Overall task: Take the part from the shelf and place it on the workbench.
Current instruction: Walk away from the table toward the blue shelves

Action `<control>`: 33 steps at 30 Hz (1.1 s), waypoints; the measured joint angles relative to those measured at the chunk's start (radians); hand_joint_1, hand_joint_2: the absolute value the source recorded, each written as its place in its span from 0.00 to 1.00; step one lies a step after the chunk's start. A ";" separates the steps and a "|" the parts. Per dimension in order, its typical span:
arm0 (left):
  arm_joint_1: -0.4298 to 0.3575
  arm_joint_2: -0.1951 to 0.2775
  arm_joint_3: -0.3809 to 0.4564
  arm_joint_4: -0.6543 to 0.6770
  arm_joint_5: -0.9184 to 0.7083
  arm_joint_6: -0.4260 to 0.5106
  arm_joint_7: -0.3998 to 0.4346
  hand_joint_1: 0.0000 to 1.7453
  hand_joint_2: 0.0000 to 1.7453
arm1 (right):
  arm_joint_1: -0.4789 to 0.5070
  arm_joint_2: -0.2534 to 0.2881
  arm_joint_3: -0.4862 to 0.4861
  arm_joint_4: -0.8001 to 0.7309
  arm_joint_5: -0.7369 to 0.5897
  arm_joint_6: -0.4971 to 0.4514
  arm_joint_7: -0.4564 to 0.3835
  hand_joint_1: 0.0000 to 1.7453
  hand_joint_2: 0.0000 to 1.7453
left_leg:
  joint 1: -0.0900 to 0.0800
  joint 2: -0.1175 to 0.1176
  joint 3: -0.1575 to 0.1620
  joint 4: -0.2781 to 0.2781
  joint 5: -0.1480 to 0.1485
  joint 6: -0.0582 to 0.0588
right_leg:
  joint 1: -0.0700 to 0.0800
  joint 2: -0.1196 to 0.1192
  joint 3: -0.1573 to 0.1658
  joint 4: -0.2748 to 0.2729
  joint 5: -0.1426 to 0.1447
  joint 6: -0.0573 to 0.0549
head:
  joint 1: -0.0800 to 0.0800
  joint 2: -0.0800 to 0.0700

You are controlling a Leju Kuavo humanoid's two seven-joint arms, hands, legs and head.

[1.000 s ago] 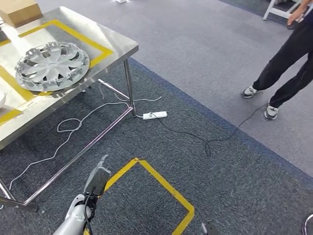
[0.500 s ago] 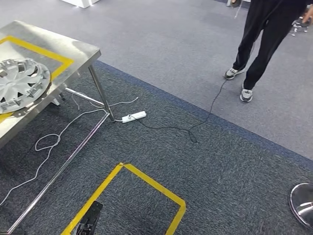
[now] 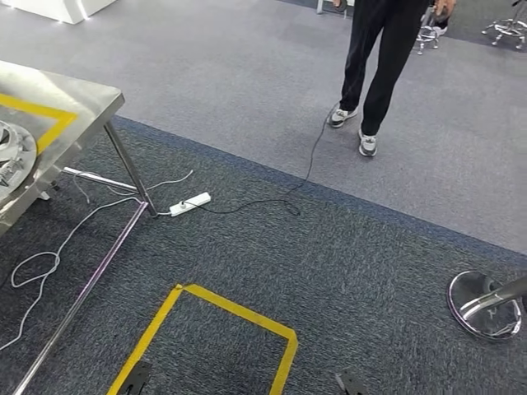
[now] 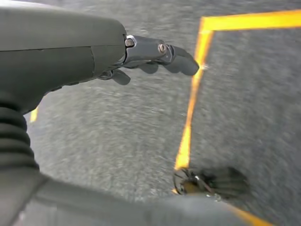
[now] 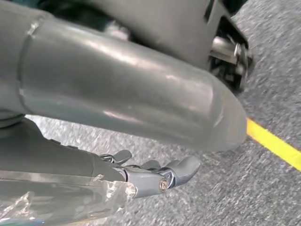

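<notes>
A: Looking down across the floor, the dark grey carpet (image 3: 348, 280) fills the near ground and a paler grey carpet (image 3: 249, 74) runs beyond it.

B: Far left, the steel counter (image 3: 93, 103) pokes in, yellow tape on its top, one slanted leg down to the floor.

A: And the part (image 3: 11, 152), a silver wheel cover, lies flat on that counter, cut off by the left edge of the head view.

B: A person (image 3: 379, 58) in dark trousers and grey trainers stands at the far side, right of centre.

A: Near centre, a yellow tape square (image 3: 249, 314) on the dark carpet. Near right, a shiny chrome chair base (image 3: 482, 306).

B: Smaller stuff: a white power strip (image 3: 189, 204) just beside the counter leg, a black cable (image 3: 298, 185) trailing from it towards the person's feet, a white cable (image 3: 37, 267) looping under the counter.

A: The left robot hand (image 4: 156, 54) hangs over the carpet beside the tape line, fingers stretched out, holding nothing.

B: Same for the right robot hand (image 5: 156, 176): fingers extended, nothing in its grasp, above the carpet.
</notes>
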 joint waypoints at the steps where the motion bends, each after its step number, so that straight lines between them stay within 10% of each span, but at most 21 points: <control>1: 0.002 0.001 0.005 0.000 0.001 0.000 -0.022 0.00 1.00 | -0.001 0.001 0.002 0.000 0.000 0.002 0.010 0.00 0.00 | -0.002 0.014 0.000 0.000 -0.001 0.001 | -0.001 -0.008 -0.028 0.065 -0.029 0.002 | 0.000 0.000; 3: 0.002 0.003 0.012 0.000 0.004 0.000 -0.049 0.00 1.00 | 0.010 0.004 0.005 0.000 0.000 0.003 0.023 0.00 0.00 | -0.005 0.039 0.002 0.001 -0.003 0.002 | -0.001 -0.013 -0.038 0.104 -0.036 0.001 | 0.000 0.000; 7: 0.001 0.005 0.026 0.000 0.005 0.000 -0.059 0.00 1.00 | 0.026 0.006 0.007 0.001 0.000 0.002 0.027 0.00 0.00 | -0.013 0.081 0.013 0.002 -0.015 -0.010 | 0.007 -0.065 0.097 -0.122 0.057 -0.017 | 0.000 0.000; 11: -0.003 0.008 0.030 0.001 0.001 0.002 -0.061 0.00 1.00 | 0.031 0.008 0.008 0.001 0.004 0.007 0.049 0.00 0.00 | -0.015 0.109 0.024 -0.002 -0.021 -0.030 | 0.012 -0.050 0.116 -0.164 0.069 -0.040 | -0.002 0.000; 16: 0.006 0.015 0.029 0.002 -0.039 0.090 -0.047 0.00 1.00 | 0.054 0.020 0.008 0.001 -0.001 0.019 0.103 0.00 0.00 | -0.009 0.021 -0.070 0.200 -0.131 -0.045 | 0.005 0.005 0.122 -0.179 0.077 -0.061 | -0.010 0.000; 18: 0.014 0.022 0.029 0.004 -0.045 0.157 -0.031 0.00 1.00 | 0.065 0.029 0.006 0.002 -0.017 0.017 0.108 0.00 0.00 | -0.009 0.013 -0.111 0.262 -0.132 -0.047 | 0.004 0.033 0.122 -0.178 0.077 -0.062 | -0.010 0.000; 22: 0.016 0.040 0.030 0.006 -0.048 0.157 0.018 0.00 1.00 | 0.071 0.038 0.003 0.001 -0.037 0.000 0.061 0.00 0.00 | 0.003 -0.046 -0.035 0.064 -0.006 -0.049 | 0.001 0.088 0.118 -0.172 0.079 -0.050 | -0.011 0.000; 24: 0.015 0.042 0.031 0.006 -0.043 0.142 0.008 0.00 1.00 | 0.066 0.038 0.002 0.001 -0.040 -0.003 0.042 0.00 0.00 | 0.007 -0.077 -0.012 0.007 0.006 -0.045 | 0.000 0.111 0.109 -0.169 0.081 -0.037 | -0.013 0.000; 26: 0.013 0.039 0.032 0.006 -0.039 0.124 -0.034 0.00 1.00 | 0.067 0.035 0.002 0.001 -0.031 -0.003 0.039 0.00 0.00 | 0.005 -0.059 -0.010 0.003 0.006 -0.031 | -0.003 0.128 0.100 -0.174 0.086 -0.024 | -0.013 0.000; 28: 0.007 0.034 0.032 0.006 -0.039 0.106 -0.082 0.00 1.00 | 0.070 0.031 0.002 0.001 -0.023 -0.003 0.042 0.00 0.00 | 0.005 -0.036 -0.008 0.000 0.009 -0.016 | -0.002 0.092 0.083 -0.148 0.068 -0.015 | -0.008 0.000; 31: 0.006 0.025 0.032 0.007 -0.044 0.087 -0.108 0.00 1.00 | 0.062 0.029 0.002 0.001 -0.018 -0.003 0.038 0.00 0.00 | -0.001 0.006 -0.007 -0.001 0.008 -0.004 | 0.000 0.004 -0.002 0.031 -0.026 -0.008 | 0.000 0.000; 33: 0.008 0.018 0.033 0.007 -0.045 0.084 -0.108 0.00 1.00 | 0.059 0.028 0.002 0.001 -0.018 -0.003 0.035 0.00 0.00 | -0.005 0.038 -0.006 0.000 0.006 -0.002 | -0.001 -0.010 -0.040 0.113 -0.051 -0.007 | 0.000 0.000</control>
